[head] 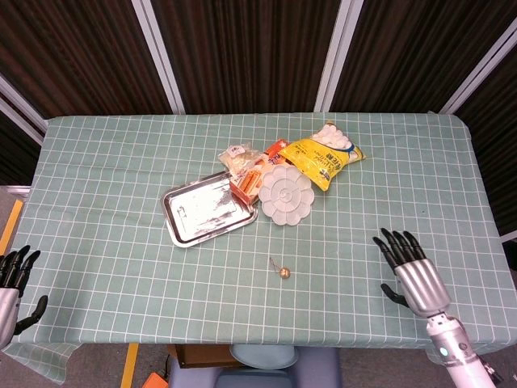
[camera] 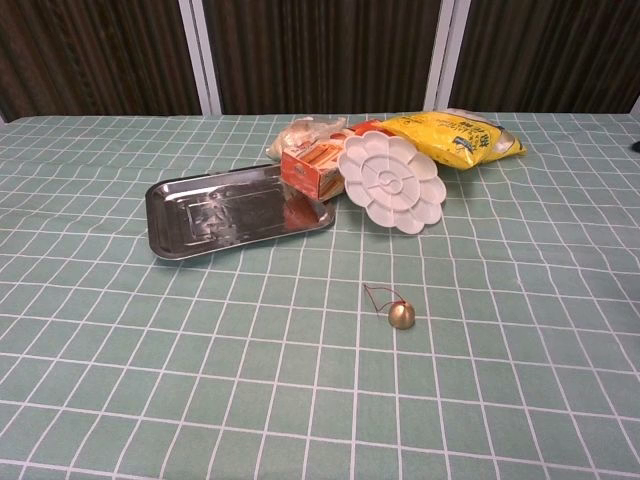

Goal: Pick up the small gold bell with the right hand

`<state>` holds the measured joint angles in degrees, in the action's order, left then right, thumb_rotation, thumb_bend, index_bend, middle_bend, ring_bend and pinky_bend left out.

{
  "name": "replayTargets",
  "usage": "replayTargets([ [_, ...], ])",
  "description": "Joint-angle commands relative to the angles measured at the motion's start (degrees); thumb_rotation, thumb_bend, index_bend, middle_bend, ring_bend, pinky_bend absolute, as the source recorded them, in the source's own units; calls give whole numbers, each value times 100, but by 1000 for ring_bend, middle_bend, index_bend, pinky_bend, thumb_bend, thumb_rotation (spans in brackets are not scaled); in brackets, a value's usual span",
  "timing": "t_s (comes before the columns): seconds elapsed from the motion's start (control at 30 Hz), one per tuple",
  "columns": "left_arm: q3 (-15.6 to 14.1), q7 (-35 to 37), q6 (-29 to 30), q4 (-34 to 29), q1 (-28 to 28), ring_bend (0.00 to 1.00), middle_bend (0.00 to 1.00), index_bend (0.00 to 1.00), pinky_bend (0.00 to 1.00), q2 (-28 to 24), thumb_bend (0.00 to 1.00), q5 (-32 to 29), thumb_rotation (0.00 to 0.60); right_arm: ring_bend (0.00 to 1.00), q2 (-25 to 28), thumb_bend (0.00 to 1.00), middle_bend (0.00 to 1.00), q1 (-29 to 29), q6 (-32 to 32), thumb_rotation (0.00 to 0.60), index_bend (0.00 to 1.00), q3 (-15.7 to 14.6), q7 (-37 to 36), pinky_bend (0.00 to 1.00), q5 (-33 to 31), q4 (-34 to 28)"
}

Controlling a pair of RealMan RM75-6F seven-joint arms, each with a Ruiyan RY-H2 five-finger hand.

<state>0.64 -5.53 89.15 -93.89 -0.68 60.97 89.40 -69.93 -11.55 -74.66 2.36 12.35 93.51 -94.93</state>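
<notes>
The small gold bell [head: 283, 273] lies alone on the green checked tablecloth [head: 121, 259], a thin red loop trailing from its top, nearer the front edge than the cluster behind it. The right hand [head: 410, 273] hovers over the cloth well apart from the bell, fingers spread and holding nothing. The left hand [head: 12, 284] sits at the front left corner, fingers apart, also holding nothing. Behind the bell sit a steel tray [head: 208, 209], a white paint palette [head: 285, 195], an orange box [head: 249, 179] and a yellow snack bag [head: 323, 158].

Steel tray [head: 208, 214], white palette [head: 284, 195], snack packets [head: 327, 157]
</notes>
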Motion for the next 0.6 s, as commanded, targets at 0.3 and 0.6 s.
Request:
replayTargets([
  [0.3, -21, 50, 26, 7, 19, 0, 0, 0, 73, -44, 392, 0, 600, 0, -1268, 373, 0, -2036, 2381, 600, 426, 778, -723, 0, -823, 646],
  [0.6, -21, 77, 73, -15, 53, 0, 0, 0, 74, -88, 391, -27, 600, 0, -1875, 386, 12, -2527, 2734, 600, 498, 695, -394, 0, -1042, 1152],
])
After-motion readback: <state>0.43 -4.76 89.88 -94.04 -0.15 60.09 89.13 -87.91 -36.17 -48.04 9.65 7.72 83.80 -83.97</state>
